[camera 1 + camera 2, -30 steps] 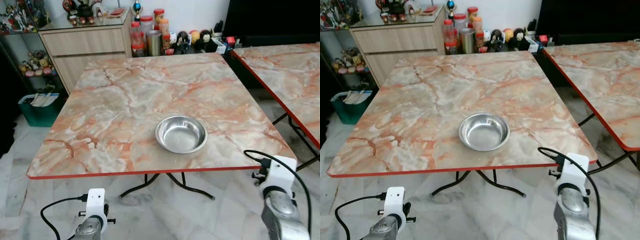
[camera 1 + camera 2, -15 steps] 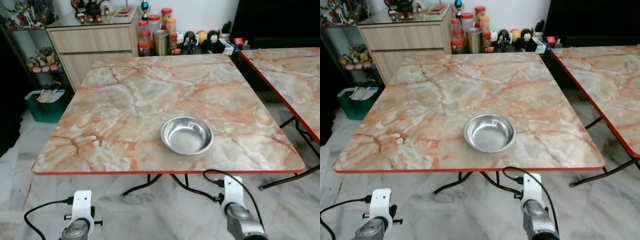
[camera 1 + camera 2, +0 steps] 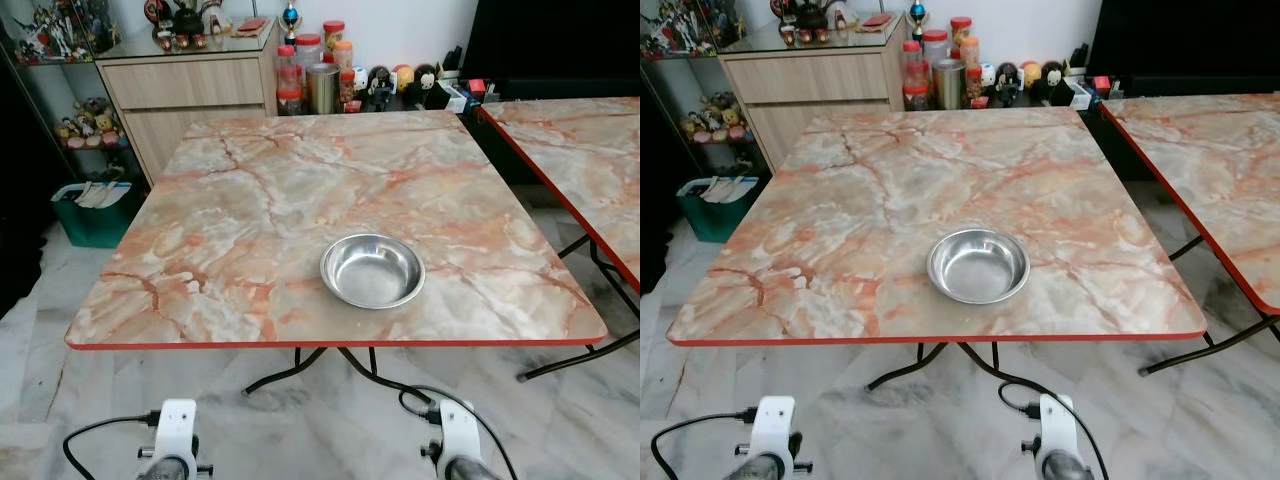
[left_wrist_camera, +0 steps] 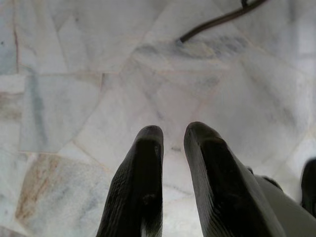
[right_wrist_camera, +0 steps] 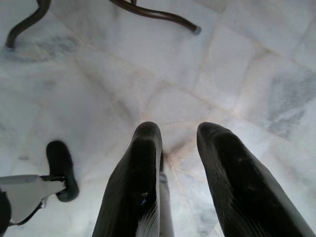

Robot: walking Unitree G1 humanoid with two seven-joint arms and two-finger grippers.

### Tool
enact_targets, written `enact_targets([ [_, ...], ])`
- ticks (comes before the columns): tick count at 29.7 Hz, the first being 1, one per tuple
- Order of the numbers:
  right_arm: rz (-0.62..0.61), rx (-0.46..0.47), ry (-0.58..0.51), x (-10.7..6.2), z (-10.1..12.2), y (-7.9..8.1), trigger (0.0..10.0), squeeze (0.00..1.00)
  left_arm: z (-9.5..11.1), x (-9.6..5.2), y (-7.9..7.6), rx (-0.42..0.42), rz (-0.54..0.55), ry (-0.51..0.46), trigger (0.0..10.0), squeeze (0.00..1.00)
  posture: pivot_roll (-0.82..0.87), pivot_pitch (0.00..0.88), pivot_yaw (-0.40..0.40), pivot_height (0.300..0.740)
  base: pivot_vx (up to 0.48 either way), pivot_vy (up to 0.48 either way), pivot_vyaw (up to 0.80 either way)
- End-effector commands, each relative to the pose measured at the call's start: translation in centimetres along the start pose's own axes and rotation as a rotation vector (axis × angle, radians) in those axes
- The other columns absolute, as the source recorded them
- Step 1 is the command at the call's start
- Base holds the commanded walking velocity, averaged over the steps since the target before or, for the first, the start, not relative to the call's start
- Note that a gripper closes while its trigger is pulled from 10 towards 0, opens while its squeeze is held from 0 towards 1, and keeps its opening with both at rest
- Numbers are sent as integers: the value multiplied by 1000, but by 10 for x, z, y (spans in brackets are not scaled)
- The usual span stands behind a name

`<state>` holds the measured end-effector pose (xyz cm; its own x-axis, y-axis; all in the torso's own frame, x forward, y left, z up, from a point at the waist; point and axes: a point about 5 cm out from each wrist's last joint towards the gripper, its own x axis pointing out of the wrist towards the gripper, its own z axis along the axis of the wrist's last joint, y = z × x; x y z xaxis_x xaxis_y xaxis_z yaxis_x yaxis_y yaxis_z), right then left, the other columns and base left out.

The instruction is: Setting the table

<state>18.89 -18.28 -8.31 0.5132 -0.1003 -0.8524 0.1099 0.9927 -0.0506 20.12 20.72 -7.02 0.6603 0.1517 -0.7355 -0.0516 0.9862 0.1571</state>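
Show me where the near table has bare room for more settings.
The table is bare everywhere but the bowl near its front edge, right of centre: free to the bowl's left, behind it to the far edge, and a narrower strip at its right. Crowding is only the jars beyond.

Bowl [image 3: 372, 270] alone on table [image 3: 250, 210].

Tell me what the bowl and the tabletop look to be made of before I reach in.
The bowl looks like polished metal, probably stainless steel: silver, thin-rimmed, with bright reflections inside. The tabletop has a pink-orange marble pattern with a smooth, slightly glossy face, but its thin red edge band suggests printed laminate rather than stone; I can't confirm which.
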Motion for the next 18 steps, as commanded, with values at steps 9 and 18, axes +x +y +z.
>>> enact_targets([
  [9,35,5,-87,0,7,2,10000,0,-3,0,1,43,27,31,10000,0,-41,0,55,740,0,-424,0],
  [18,16,-139,-29,-4,-22,-8,10000,0,-16,-3,-5,71,26,67,10000,0,-71,0,53,740,0,-369,0],
])
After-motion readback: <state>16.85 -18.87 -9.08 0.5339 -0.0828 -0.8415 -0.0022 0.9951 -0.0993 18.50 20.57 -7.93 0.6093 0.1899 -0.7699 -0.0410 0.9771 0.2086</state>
